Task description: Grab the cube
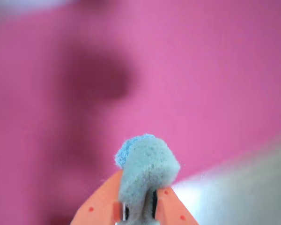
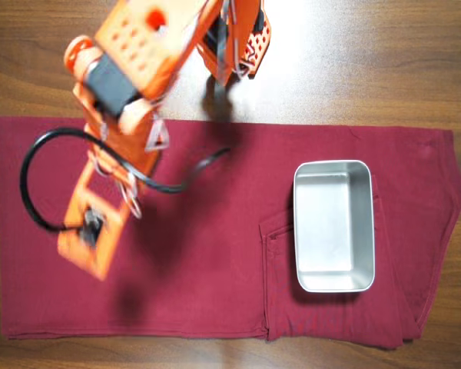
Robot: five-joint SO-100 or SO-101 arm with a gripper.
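No brand, label or writing can be read in either view. In the wrist view the gripper (image 1: 139,206) comes in from the bottom edge, and its two orange fingers (image 1: 100,204) pinch one small pale block, the cube (image 1: 147,168), which has a foamy, fuzzy surface that looks blue-grey here, with a bluer patch on its upper left. The cube stands out beyond the fingertips, lifted clear, with a blurred pink-red cloth (image 1: 201,84) behind it and a soft dark shadow on that cloth at upper left; a pale blurred strip crosses the lower right corner. In the overhead view one orange arm (image 2: 119,108) reaches in from the far edge of the wooden worktop (image 2: 369,61) toward its left part, with one black cable (image 2: 31,177) looping beside it. The gripper (image 2: 234,73) hangs over the left part of the cloth; the cube cannot be made out there. One dark red cloth (image 2: 215,292), which looks like a folded garment with a pocket seam, covers most of the worktop. One empty rectangular metal tray (image 2: 303,231) lies on the cloth toward the right edge, well apart from the gripper.
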